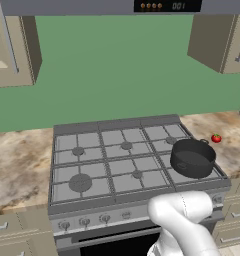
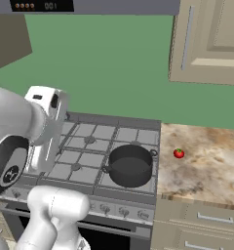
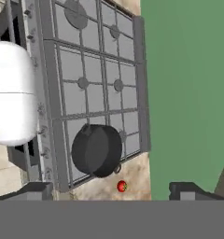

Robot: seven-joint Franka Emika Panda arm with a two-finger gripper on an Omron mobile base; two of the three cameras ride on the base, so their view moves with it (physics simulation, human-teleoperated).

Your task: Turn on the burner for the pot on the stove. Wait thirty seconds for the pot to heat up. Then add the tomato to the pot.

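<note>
Step one is in hand: your hand [image 3: 111,196] is spread wide, grasping nothing; reach for the pot's [image 1: 193,157] handle [image 2: 143,215] next.

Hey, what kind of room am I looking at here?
A home kitchen, rendered: a grey six-burner gas stove with a dark round metal pot, a marbled countertop holding a small red tomato, and beige wall cabinets.

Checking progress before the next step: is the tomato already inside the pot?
No, the tomato lies on the marble counter to the right of the stove, apart from the pot.
</note>
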